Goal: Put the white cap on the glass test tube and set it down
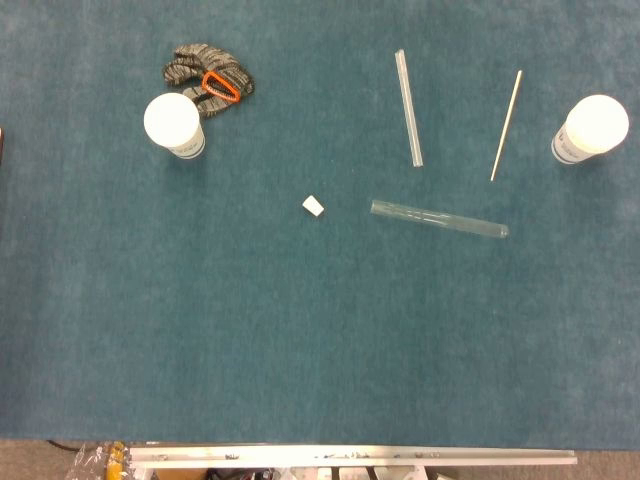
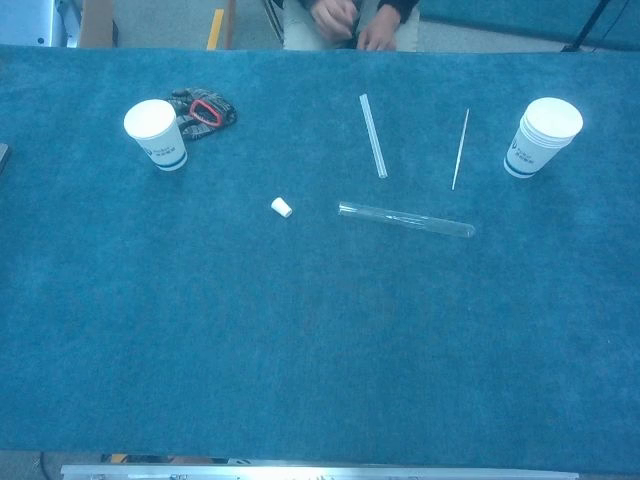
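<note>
A clear glass test tube [image 1: 438, 219] [image 2: 405, 219] lies flat on the blue cloth, right of centre, its open end toward the left. The small white cap [image 1: 313, 205] [image 2: 281, 207] lies on its side a short way left of that open end, apart from the tube. Neither of my hands shows in the head view or the chest view.
A second clear rod [image 1: 408, 107] [image 2: 373, 135] and a thin wooden stick [image 1: 506, 124] [image 2: 459, 149] lie behind the tube. White paper cups stand at far left [image 1: 173, 123] [image 2: 155, 133] and far right [image 1: 591, 129] [image 2: 542, 136]. A braided strap with an orange clip [image 1: 210, 80] [image 2: 202, 110] lies by the left cup. A person sits beyond the far edge [image 2: 350, 22].
</note>
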Robot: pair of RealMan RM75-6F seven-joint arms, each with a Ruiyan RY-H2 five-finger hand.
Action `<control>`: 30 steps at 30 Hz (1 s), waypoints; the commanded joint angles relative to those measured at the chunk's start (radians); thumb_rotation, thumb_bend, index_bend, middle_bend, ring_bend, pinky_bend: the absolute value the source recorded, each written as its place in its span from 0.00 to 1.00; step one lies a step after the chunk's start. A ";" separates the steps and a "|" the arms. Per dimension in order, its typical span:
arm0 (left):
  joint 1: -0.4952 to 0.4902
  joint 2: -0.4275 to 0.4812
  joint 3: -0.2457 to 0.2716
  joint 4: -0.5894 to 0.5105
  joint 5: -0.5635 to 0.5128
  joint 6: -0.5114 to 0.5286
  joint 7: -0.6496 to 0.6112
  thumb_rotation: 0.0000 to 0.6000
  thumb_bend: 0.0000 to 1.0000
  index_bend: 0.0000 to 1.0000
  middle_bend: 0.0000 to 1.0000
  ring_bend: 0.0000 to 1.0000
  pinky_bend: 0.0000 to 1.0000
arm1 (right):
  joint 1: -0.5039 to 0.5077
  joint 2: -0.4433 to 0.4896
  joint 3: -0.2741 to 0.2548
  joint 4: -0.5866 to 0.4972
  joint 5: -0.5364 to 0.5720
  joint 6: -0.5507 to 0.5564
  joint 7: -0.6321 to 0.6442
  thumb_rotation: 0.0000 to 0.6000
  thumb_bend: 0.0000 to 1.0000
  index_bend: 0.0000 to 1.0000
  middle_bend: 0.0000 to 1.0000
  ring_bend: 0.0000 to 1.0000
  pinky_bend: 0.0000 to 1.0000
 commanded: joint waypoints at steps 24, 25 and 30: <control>-0.047 0.031 -0.001 0.002 0.057 -0.042 -0.055 1.00 0.35 0.31 0.23 0.06 0.16 | 0.028 0.016 0.003 -0.024 -0.024 -0.035 0.008 1.00 0.29 0.16 0.12 0.00 0.12; -0.053 0.033 -0.002 0.001 0.060 -0.049 -0.058 1.00 0.35 0.31 0.23 0.06 0.16 | 0.032 0.017 0.006 -0.027 -0.023 -0.039 0.006 1.00 0.29 0.16 0.12 0.00 0.12; -0.106 0.033 -0.009 0.008 0.080 -0.111 -0.100 1.00 0.35 0.31 0.23 0.07 0.16 | 0.060 0.022 0.024 -0.042 -0.006 -0.066 0.004 1.00 0.29 0.16 0.12 0.00 0.12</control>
